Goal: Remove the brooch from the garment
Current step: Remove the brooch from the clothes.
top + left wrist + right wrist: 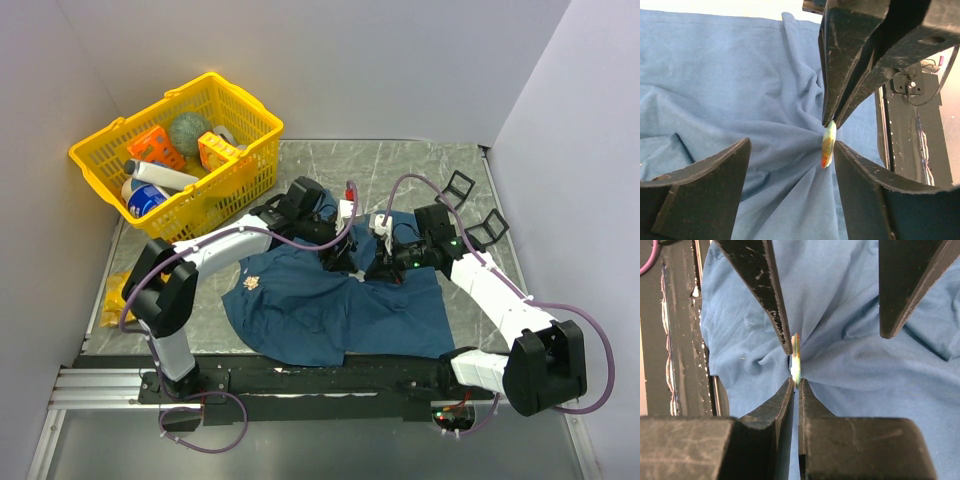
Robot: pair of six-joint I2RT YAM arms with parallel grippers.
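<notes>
Left wrist view: brooch pinched on edge by the right gripper, with the left gripper open beside it.

The brooch is a thin, hard, glossy piece, pale green-yellow with a red lower tip. It is seen edge-on, its long axis in line with the right gripper's fingers. It sits on the garment, a soft matte blue cloth whose wrinkles fan out from it like spokes, so the cloth looks drawn taut there. The right gripper is closed to a point on the brooch's upper rim. The left gripper's jaws stand apart: one finger is just beside the brooch, perhaps touching, and the other is well off over plain cloth. The right arm has the hold, so the left likely has to take the cloth next to it. In the top view both arms meet over the garment on a grey table, with a yellow lattice basket at far left.
</notes>
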